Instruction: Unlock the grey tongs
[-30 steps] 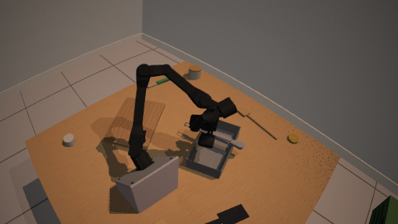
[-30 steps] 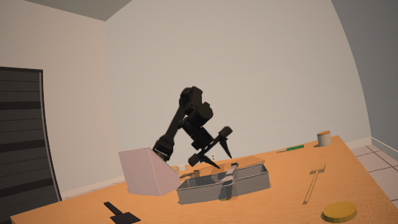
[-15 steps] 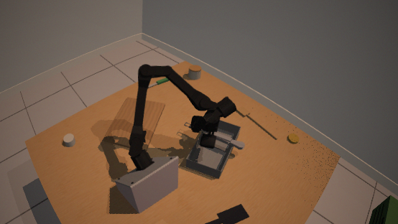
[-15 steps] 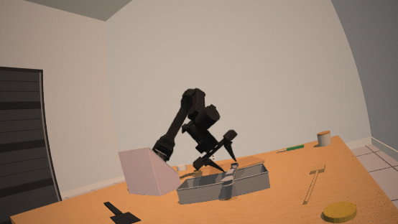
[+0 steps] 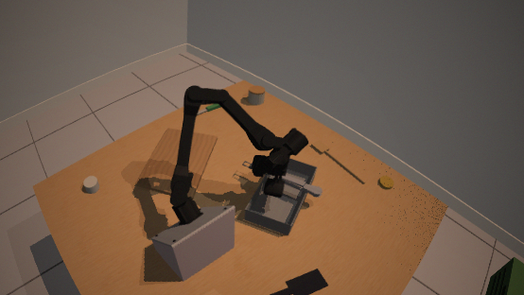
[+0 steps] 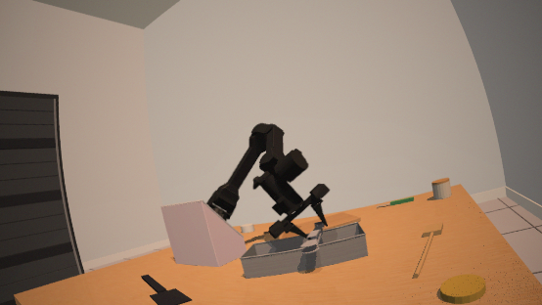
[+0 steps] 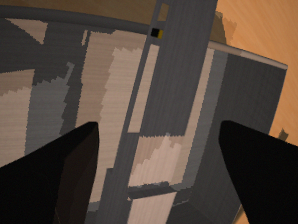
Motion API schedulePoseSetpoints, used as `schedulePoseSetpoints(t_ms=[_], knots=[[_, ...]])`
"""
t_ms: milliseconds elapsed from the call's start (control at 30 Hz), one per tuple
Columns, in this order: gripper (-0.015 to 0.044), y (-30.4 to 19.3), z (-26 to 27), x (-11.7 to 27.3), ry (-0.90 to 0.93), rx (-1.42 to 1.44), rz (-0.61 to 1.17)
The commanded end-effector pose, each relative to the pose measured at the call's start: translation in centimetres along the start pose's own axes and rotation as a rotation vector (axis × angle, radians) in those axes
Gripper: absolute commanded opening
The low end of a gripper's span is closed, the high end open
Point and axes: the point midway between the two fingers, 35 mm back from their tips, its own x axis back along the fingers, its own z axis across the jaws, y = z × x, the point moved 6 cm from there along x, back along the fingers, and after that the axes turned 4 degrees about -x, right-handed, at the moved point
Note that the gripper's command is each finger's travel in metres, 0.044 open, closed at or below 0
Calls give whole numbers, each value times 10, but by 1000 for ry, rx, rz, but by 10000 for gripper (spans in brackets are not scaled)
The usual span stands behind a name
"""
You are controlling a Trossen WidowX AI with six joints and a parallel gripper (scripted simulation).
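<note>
The grey tongs (image 5: 311, 193) (image 6: 309, 243) (image 7: 176, 75) lie across the roasting tin (image 5: 266, 226) (image 6: 338, 250) (image 7: 245, 92). Their broad end sticks out over the tin's near long wall in the exterior view; their tips reach past the opposite wall. My gripper (image 5: 280, 182) (image 6: 317, 232) (image 7: 160, 131) is open and low over the tin, pointing down at a slant. In the wrist view the tongs run between the two fingers, with a gap on each side. The arm hides the middle of the tongs in the top view. The wooden board (image 5: 177, 147) (image 6: 344, 219) lies flat, with nothing on it.
A wooden-topped jar (image 5: 256, 95) (image 6: 441, 189) and a green-handled tool (image 5: 213, 107) (image 6: 402, 200) are at the back. A white cup (image 5: 91, 184), a thin brush-like tool (image 6: 425, 254), a yellow disc (image 5: 386, 182) (image 6: 463, 288) and a black spatula (image 5: 307, 282) (image 6: 170, 296) lie around.
</note>
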Motion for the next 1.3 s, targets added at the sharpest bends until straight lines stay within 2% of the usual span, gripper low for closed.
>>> schedulePoseSetpoints(t_ms=[0,667,1267], knots=[[260,0,3,-7,3,-10,3],[260,5,2,-35,-8,-12,-6],[140,5,0,-33,-9,-2,-11]])
